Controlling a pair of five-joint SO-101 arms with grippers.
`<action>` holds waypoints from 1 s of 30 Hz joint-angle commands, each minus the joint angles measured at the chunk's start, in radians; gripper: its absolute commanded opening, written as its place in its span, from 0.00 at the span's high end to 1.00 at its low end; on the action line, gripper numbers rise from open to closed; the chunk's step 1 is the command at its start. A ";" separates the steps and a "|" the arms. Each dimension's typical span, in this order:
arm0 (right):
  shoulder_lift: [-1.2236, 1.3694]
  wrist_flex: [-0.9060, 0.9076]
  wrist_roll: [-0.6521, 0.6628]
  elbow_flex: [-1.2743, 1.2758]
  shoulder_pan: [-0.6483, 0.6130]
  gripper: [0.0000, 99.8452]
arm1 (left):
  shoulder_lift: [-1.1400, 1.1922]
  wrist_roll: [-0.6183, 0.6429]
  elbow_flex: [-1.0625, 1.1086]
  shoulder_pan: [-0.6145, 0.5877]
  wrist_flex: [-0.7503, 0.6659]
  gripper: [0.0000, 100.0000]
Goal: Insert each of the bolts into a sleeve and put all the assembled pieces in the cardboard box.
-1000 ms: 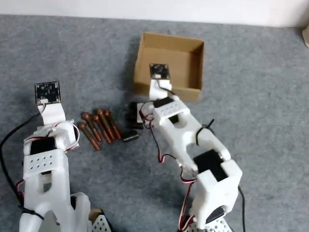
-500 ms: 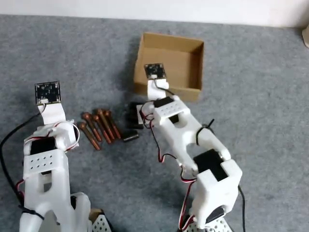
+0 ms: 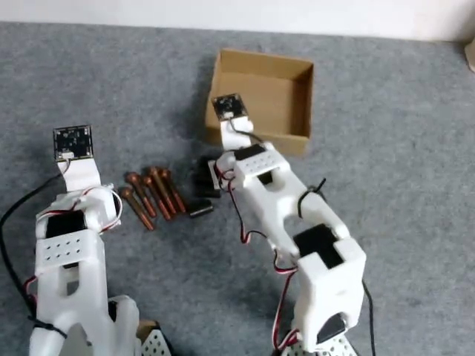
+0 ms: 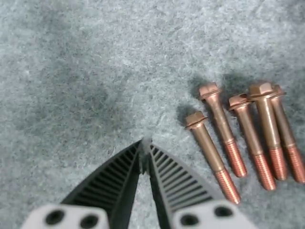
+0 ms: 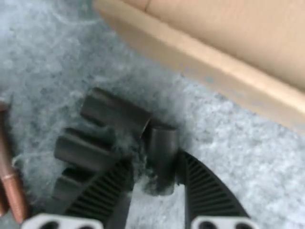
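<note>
Counted five copper bolts [image 4: 249,136], lying side by side on the grey surface [image 3: 386,185] at left-centre of the high view, heads toward the top of the frame. The left pincer [image 4: 145,145] sits just short of them, pressed together on nothing. The right pincer [image 5: 156,163] is spread around one dark sleeve [image 5: 162,143], just below the front wall of the single cardboard box [image 3: 289,141]. About three more sleeves [image 5: 116,112] lie between it and the bolts, but it's blurry, so that's a rough count.
</note>
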 commanded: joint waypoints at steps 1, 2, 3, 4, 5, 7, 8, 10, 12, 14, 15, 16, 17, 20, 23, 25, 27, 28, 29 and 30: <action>0.001 0.005 0.020 -0.050 0.013 0.88 | 0.001 0.002 -0.008 -0.008 -0.015 0.99; 0.002 0.005 0.020 -0.048 0.015 0.91 | 0.001 0.002 -0.008 -0.008 -0.015 0.99; 0.002 0.005 0.020 -0.048 0.018 0.96 | 0.001 0.002 -0.008 -0.008 -0.015 0.99; 0.002 0.005 0.020 -0.048 0.021 1.00 | 0.001 0.002 -0.008 -0.008 -0.015 0.99; 0.002 0.005 0.020 -0.048 0.024 0.99 | 0.001 0.002 -0.008 -0.008 -0.015 0.99; 0.002 0.007 0.020 -0.048 0.027 1.00 | 0.001 0.002 -0.008 -0.008 -0.017 0.99; -0.001 0.010 0.020 -0.047 0.027 1.00 | 0.001 0.002 -0.008 -0.007 -0.018 0.99; -0.007 0.065 0.018 -0.050 0.028 1.00 | 0.002 0.002 -0.008 -0.004 -0.020 0.99; -0.007 0.143 0.018 -0.054 0.028 1.00 | 0.002 0.002 -0.008 -0.004 -0.023 0.99; -0.019 0.202 0.018 -0.058 0.028 1.00 | 0.002 0.002 -0.012 -0.004 -0.052 0.99; -0.042 0.213 0.018 -0.056 0.028 1.00 | 0.004 0.002 -0.019 -0.004 -0.058 0.99; -0.074 0.214 0.018 -0.050 0.028 1.00 | 0.004 0.002 -0.035 -0.005 -0.058 0.99; -0.114 0.214 0.018 -0.050 0.028 1.00 | 0.004 0.002 -0.061 -0.005 -0.055 0.98; -0.255 0.228 0.018 -0.008 0.035 1.00 | 0.048 0.008 -0.156 -0.001 -0.029 0.92; -0.406 0.231 0.018 0.074 0.041 1.00 | 0.189 0.008 -0.262 0.025 0.025 0.88; -0.499 0.229 0.018 0.145 0.042 1.00 | 0.303 0.008 -0.298 0.042 0.032 0.89; -0.587 0.228 0.025 0.208 0.044 1.00 | 0.400 0.006 -0.314 0.050 0.031 0.90; -0.627 0.228 0.025 0.236 0.044 1.00 | 0.441 0.006 -0.315 0.050 0.031 0.90; -0.667 0.228 0.026 0.259 0.045 1.00 | 0.466 0.006 -0.325 0.048 0.031 0.90; -0.704 0.228 0.026 0.278 0.045 1.00 | 0.476 0.006 -0.332 0.047 0.035 0.91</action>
